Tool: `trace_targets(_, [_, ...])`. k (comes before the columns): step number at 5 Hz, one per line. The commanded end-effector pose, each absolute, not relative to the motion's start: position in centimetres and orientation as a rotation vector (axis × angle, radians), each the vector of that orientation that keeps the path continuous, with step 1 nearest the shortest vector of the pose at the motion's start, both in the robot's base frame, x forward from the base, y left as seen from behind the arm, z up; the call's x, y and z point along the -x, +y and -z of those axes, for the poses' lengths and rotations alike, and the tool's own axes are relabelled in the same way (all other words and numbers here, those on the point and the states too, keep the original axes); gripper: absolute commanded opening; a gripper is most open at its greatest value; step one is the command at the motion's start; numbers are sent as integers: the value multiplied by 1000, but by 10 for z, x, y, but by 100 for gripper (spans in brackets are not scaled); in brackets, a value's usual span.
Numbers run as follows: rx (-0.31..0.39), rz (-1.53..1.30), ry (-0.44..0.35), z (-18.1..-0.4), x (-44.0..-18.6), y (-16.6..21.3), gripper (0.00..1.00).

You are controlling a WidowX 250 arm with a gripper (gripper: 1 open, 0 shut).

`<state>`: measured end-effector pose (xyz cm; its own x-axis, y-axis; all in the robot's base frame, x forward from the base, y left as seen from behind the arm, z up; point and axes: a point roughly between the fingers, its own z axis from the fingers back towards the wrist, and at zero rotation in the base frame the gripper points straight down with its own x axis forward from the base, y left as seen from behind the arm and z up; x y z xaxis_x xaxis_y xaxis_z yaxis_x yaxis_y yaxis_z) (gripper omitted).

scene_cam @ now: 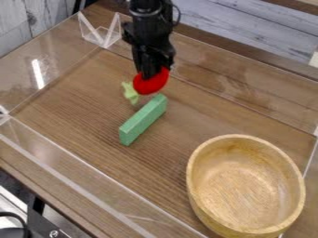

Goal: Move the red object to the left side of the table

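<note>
A low clear acrylic wall (32, 70) edges the left side of the brown wood-grain bench (74, 139), with a broad bare stretch of wood inside it running from the far corner down to the near edge. A folded clear fixture (97, 33) stands at the far left corner, apart from everything else.

Right of that open stretch, near the middle of the bench, the black arm (149, 23) comes straight down from the top of the frame, its claw (152, 76) pointing at the surface. The claw is narrowed onto the red object (149, 83) — a small matte ball whose green leafy stub (128, 90) pokes out to the left, low over the wood. Whether the ball touches the bench cannot be told.

Just beside and below it lies the green block (141, 121), flat and slanted, its upper end close under the red object; contact between the two cannot be made out.

Further right the wood is open again up to the far rail, while the near right corner is taken by the round wooden bowl (245, 223) — upright, well apart from block and claw, its rim close to the right wall.
</note>
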<state>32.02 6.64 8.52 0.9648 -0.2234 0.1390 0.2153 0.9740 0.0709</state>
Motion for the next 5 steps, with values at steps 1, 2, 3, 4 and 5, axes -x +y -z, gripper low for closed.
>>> trace_targets(1, [-77,159,-248,-128,-328,62,100])
trace_targets(2, [-78,170,-237,-116,-340,81,100])
trace_targets(3, [-77,191,-220,-101,-344,93,100])
trace_targets(4, [-74,217,-204,-87,-348,100,100])
trace_targets(5, [-75,181,-188,-81,-360,107,100])
